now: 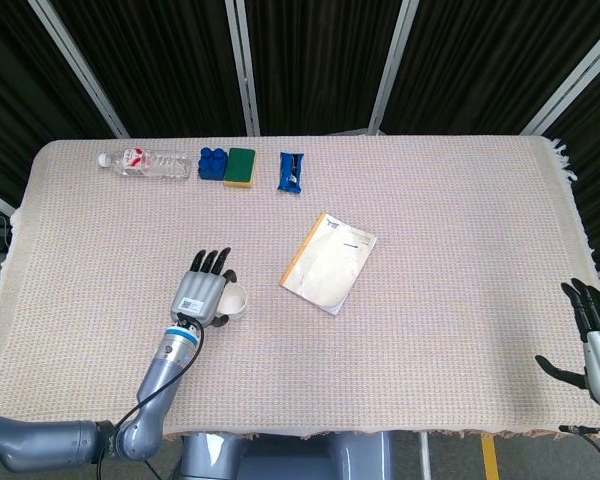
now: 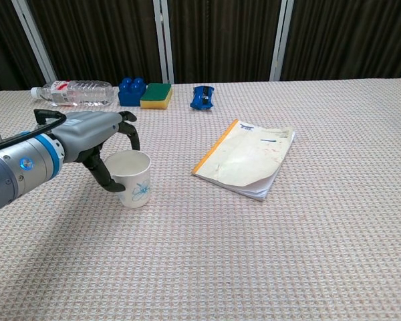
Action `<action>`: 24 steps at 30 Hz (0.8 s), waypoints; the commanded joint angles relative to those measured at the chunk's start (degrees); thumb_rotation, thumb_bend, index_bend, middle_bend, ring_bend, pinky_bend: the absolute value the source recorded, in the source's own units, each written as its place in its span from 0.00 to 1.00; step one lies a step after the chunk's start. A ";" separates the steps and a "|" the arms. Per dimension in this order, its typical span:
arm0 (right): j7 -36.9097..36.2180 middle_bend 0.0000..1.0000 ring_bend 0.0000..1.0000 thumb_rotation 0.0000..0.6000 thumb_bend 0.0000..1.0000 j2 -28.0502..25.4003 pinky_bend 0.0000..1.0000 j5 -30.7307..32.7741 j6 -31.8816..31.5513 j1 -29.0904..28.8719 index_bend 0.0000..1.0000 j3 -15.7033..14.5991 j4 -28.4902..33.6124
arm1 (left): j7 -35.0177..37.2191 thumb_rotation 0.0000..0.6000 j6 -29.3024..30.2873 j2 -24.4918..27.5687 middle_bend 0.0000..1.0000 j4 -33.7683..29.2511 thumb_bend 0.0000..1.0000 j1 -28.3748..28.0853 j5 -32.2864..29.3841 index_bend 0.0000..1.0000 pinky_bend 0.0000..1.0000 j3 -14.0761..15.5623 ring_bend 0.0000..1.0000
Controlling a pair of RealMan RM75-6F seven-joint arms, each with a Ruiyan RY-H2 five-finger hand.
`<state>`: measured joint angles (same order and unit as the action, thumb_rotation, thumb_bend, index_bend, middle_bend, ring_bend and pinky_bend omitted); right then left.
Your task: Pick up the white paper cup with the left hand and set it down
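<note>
The white paper cup [image 1: 234, 300] [image 2: 138, 178], printed with a blue flower, stands upright on the woven table cloth at the front left. My left hand [image 1: 205, 291] [image 2: 92, 136] is right against its left side. The fingers arch over the far rim and the thumb lies against the near wall, still spread rather than clamped. My right hand [image 1: 596, 335] hovers by the table's right edge, fingers apart and empty; only the head view shows it.
A notebook [image 1: 329, 262] [image 2: 246, 158] lies right of the cup. Along the far edge sit a plastic bottle [image 1: 143, 162] [image 2: 70, 92], a blue block [image 1: 212, 163] [image 2: 128, 91], a green-yellow sponge [image 1: 240, 166] [image 2: 157, 95] and a blue packet [image 1: 291, 171] [image 2: 202, 96].
</note>
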<state>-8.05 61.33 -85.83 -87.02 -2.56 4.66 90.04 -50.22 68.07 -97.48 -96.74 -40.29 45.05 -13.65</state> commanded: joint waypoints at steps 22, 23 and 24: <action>0.93 0.00 0.00 1.00 0.00 0.22 0.00 0.03 0.32 -0.13 0.00 -0.06 0.27 | 25.93 1.00 -4.86 1.21 0.00 7.22 0.15 4.41 10.01 0.39 0.00 3.65 0.00; 1.02 0.00 0.00 1.00 0.00 0.25 0.00 0.05 0.37 -0.16 0.00 -0.06 0.29 | 26.31 1.00 -4.92 1.54 0.00 7.44 0.15 4.60 10.19 0.39 0.00 3.79 0.00; 1.16 0.00 0.00 1.00 0.00 0.29 0.00 0.06 0.40 -0.18 0.00 -0.05 0.32 | 26.66 1.00 -4.93 2.08 0.00 7.55 0.15 4.85 10.41 0.39 0.00 3.97 0.00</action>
<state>-6.92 61.61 -85.77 -86.63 -2.73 4.60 90.35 -23.96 63.28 -95.89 -89.39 -35.77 55.16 -9.97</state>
